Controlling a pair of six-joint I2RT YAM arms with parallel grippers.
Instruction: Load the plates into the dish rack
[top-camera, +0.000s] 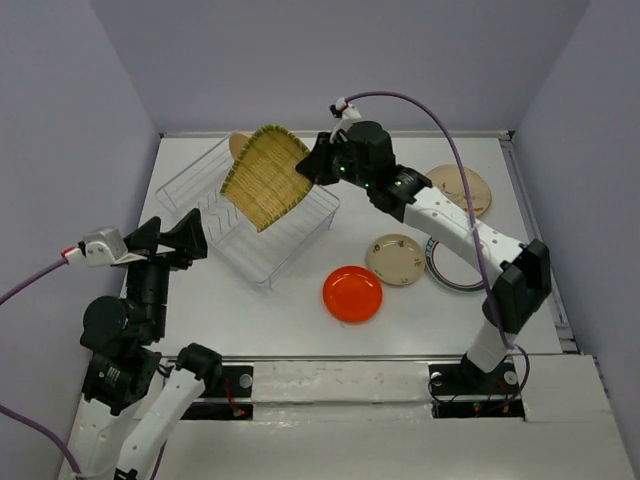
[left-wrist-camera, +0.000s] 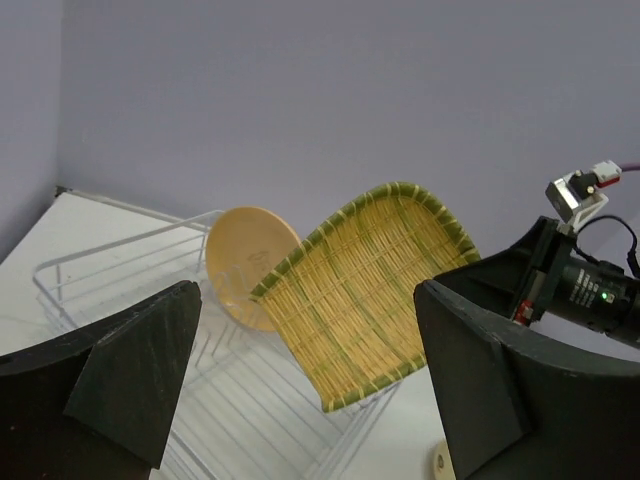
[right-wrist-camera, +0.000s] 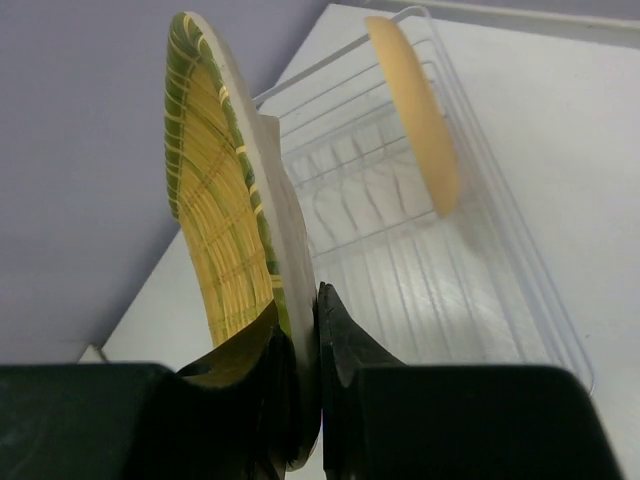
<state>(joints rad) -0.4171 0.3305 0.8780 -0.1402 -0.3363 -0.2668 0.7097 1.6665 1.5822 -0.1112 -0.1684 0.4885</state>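
The right gripper (top-camera: 322, 165) is clenched on the rim of the yellow-olive ribbed plate (top-camera: 265, 178), which hangs on edge and tilted to the pincer's left, upper middle of the top view, over the dish rack (top-camera: 268, 272) and beside the peach plate (top-camera: 238, 145) standing at its far end. The left gripper (top-camera: 172, 235) gapes empty at the rack's left, farther off. White tabletop (top-camera: 420, 330), lavender walls close round.

yellow ribbed plate (top-camera: 265, 178) tilted over rack (top-camera: 255, 256); peach plate (top-camera: 238, 146) upright inside
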